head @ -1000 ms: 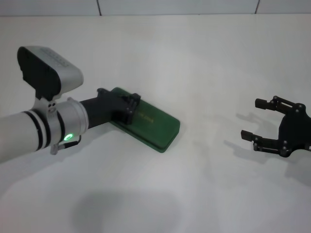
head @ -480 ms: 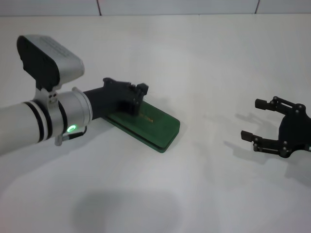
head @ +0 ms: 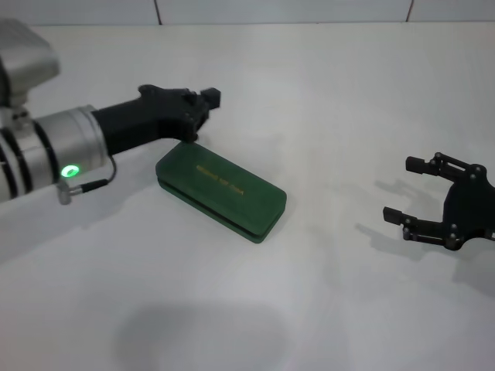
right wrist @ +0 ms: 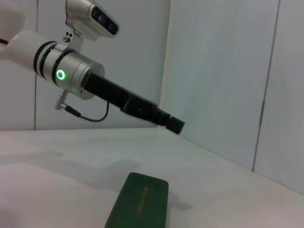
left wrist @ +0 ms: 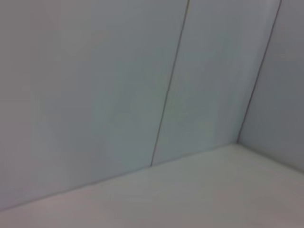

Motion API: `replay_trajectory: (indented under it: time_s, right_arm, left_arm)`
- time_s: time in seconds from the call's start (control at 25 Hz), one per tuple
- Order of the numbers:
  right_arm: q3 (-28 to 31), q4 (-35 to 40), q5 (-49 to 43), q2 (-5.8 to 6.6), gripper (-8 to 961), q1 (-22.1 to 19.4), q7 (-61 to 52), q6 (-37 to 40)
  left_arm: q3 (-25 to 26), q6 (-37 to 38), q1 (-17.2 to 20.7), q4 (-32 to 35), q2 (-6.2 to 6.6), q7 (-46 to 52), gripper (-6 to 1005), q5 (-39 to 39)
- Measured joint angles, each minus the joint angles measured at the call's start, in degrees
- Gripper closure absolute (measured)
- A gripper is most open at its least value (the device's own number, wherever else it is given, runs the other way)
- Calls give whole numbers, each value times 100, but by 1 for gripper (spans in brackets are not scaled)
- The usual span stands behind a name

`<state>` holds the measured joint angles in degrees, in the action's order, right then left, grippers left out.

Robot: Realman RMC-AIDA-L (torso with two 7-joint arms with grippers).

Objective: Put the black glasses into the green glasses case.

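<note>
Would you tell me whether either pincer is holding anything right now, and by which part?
Nothing is held: the left pincer hangs shut above the closed green glasses case; the right pincer is open, off to the side.

Case (head: pixel 222 191): dark green, small gold lettering on lid. Desk (head: pixel 325 100): plain white. Left tool (head: pixel 203 104): black, on silver arm w/ black bands & green light ring. Right tool (head: pixel 406 189): black. Wall: pale grey panels, dark seams.

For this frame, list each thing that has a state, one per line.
green glasses case: shut, lying flat on the table, untouched.
left gripper: raised above and behind the case, holding nothing visible.
right gripper: open, empty, parked at the right.
black glasses: not in view.
</note>
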<state>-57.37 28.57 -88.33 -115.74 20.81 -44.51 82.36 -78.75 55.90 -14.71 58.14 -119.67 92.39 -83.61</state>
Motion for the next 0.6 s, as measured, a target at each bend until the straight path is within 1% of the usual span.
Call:
replay_trajectory:
  time_s: [0.04, 0.24, 0.28, 0.32, 0.44, 0.6]
  right_arm:
    - [-1, 0, 0, -1, 136, 1, -2, 5]
    - [-13, 3, 0, -1, 136, 22, -7, 54]
    - [-14, 3, 0, -1, 136, 24, -8, 56]
    - [-17, 4, 0, -1, 136, 29, -9, 58]
    - [-25, 6, 0, -1, 136, 34, -10, 60]
    - [-36, 8, 0, -1, 136, 40, -12, 67]
  left_arm:
    - [298, 254, -105, -257, 2, -188, 839, 64]
    - [979, 775, -350, -924, 33, -900, 838, 53]
    - [979, 775, -350, -924, 33, -900, 838, 53]
    - [1229, 903, -402, -1131, 37, -1178, 838, 30]
    - [1336, 917, -386, -1165, 23, -1313, 838, 29]
    - [1352, 934, -368, -1164, 12, -1308, 837, 25]
